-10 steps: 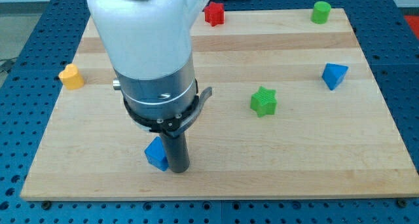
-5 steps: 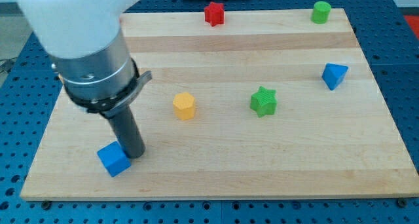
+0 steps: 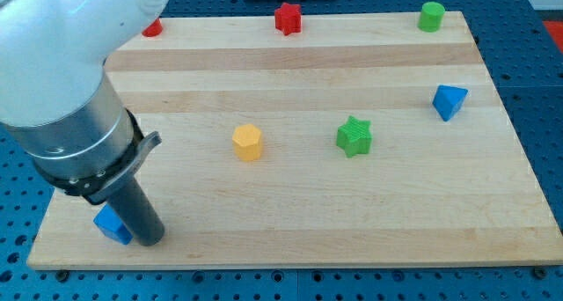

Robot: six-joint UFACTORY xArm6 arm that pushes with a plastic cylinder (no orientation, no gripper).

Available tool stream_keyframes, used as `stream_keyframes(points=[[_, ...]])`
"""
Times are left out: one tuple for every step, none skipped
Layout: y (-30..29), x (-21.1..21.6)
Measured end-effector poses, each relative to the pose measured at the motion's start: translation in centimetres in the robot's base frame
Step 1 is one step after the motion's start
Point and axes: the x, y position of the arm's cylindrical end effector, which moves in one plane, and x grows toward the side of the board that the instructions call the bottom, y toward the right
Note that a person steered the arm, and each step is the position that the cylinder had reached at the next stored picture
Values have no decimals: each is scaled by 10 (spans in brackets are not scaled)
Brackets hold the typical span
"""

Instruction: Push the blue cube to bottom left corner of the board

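My tip touches the blue cube's right; rod upright.

The surface is pale wood in glued strips, smooth with a soft sheen. The blue cube, yellow block and green star look like matt plastic. My tip ends a dark, matt rod below a brushed-metal collar and glossy white arm shell.
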Motion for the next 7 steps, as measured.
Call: stream_keyframes(points=[[0,-15],[-11,-28],[-34,-28],[-50,-25],[-62,-25],[-74,-24],[-74,-23]])
